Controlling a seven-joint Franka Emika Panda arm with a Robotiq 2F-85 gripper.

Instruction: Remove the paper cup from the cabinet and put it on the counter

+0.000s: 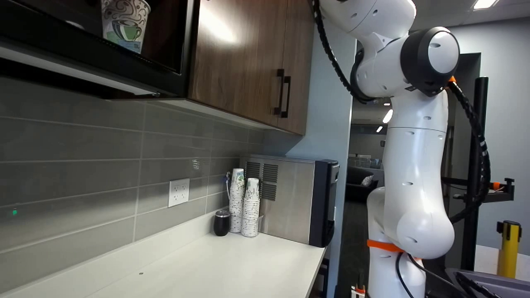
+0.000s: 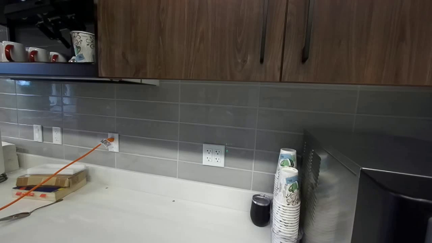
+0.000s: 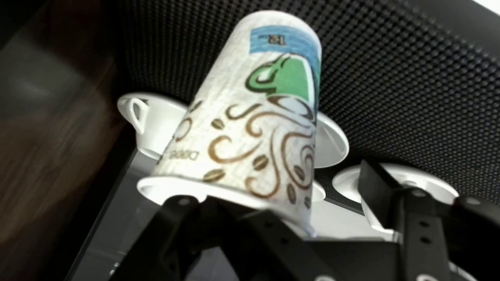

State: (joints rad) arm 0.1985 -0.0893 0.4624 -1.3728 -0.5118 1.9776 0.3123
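One paper cup, white with brown swirls and a green mug motif, is standing in an exterior view on the black shelf of the cabinet; the off-white counter is running below, bearing two cup stacks. In an exterior view, red-handled mugs are lining the shelf, the paper cup sitting upright at the row's end, near the wood-grain doors. In the wrist view, seen upside down, the gripper is holding its fingers spread, pinching nothing, one overlapping the rim; whether it is entering the mouth is not showing. Step in hand, by judgement: grasping. Good handling: centring the cup wall between both pads, closing slowly and lightly, thin paper probably buckling under a hard squeeze; lifting clear of the shelf before drawing outward; sparing the white mugs just beyond; keeping the cup level down to the counter, away from the stacks.
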